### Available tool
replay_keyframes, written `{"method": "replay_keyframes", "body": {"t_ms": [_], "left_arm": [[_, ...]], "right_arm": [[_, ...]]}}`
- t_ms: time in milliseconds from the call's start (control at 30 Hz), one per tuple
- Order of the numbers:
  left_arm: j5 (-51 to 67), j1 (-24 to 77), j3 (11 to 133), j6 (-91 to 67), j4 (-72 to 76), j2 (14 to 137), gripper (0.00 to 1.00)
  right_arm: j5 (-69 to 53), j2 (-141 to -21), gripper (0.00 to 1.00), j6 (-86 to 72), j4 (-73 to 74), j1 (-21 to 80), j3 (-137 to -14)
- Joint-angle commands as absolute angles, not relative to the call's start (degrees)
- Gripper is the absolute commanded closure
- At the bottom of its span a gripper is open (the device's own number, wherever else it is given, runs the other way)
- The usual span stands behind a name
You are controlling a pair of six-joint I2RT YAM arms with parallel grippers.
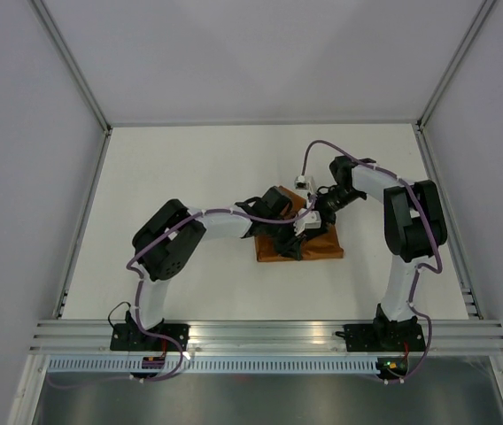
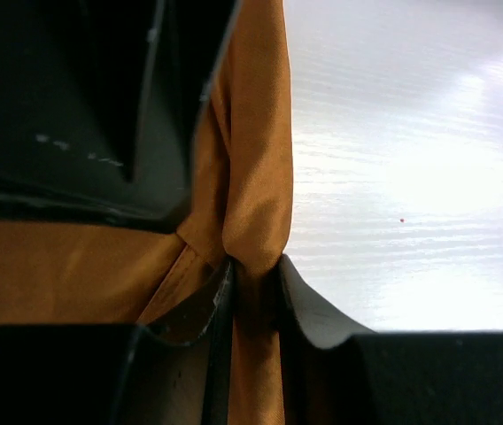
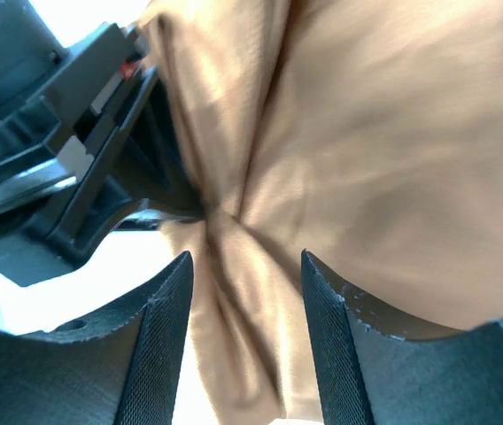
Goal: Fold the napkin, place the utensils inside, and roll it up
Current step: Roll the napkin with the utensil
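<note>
Two grippers are working the napkin (image 1: 324,250) at once, so you're mid-job, not finished. The cloth sits as a compact rust-brown bundle roughly mid-table (image 1: 189,168), a bit toward the right arm's side, w/ both wrists crowded over its middle. The left gripper (image 2: 253,276) is pinching a raised ridge of the fabric. In the left wrist view that fold is squeezed thin btwn the jaws, w/ more cloth spreading off to the left of it. The right gripper (image 3: 245,297) has its jaws spread. Its wrist view shows a gathered pleat running btwn them, but neither jaw looks pressed onto it, so I'd say it isn't gripping.

Done, judging by shape: the napkin isn't lying as a flat open square. From the top it reads as a smaller, approx. rectangular block, so at least some folding is in.

Not confirmed: the utensils. No cutlery shows in any view, so you can't tell whether it's tucked inside or not yet placed.

Left to do, my est.: make sure the utensils are in, then roll the bundle up tight. What shows now is no neat roll, and the fabric is puckered and bunched where the left jaws hold it.
</note>
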State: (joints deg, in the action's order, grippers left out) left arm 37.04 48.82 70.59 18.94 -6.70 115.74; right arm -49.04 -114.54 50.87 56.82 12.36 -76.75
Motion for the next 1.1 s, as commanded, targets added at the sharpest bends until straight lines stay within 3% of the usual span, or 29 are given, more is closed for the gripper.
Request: {"method": "replay_keyframes", "body": {"t_ms": [0,200,333,467,1067], "left_arm": [[45.6,47.3,71.1,15.5,-12.8,119.9,0.98],[52.5,43.7,75.3,13.7,-16.4,125.2,0.98],[53.5,42.7,79.1,13.2,-21.3,128.8,0.98],[53.4,42.5,80.9,12.7,-22.9,130.2,0.98],[49.0,44.7,78.8,14.0,-22.3,126.4,0.98]], "right_arm": [[-51.2,-108.9,0.42,47.7,51.7,10.3,-75.5],[-51.7,-102.4,0.41,45.6,47.6,7.2,-72.4],[-47.7,-94.1,0.4,40.6,37.1,6.9,-63.1],[-35.7,-87.8,0.32,31.6,22.6,6.9,-57.0],[-19.5,-108.1,0.33,27.1,20.7,6.6,-69.2]]}}
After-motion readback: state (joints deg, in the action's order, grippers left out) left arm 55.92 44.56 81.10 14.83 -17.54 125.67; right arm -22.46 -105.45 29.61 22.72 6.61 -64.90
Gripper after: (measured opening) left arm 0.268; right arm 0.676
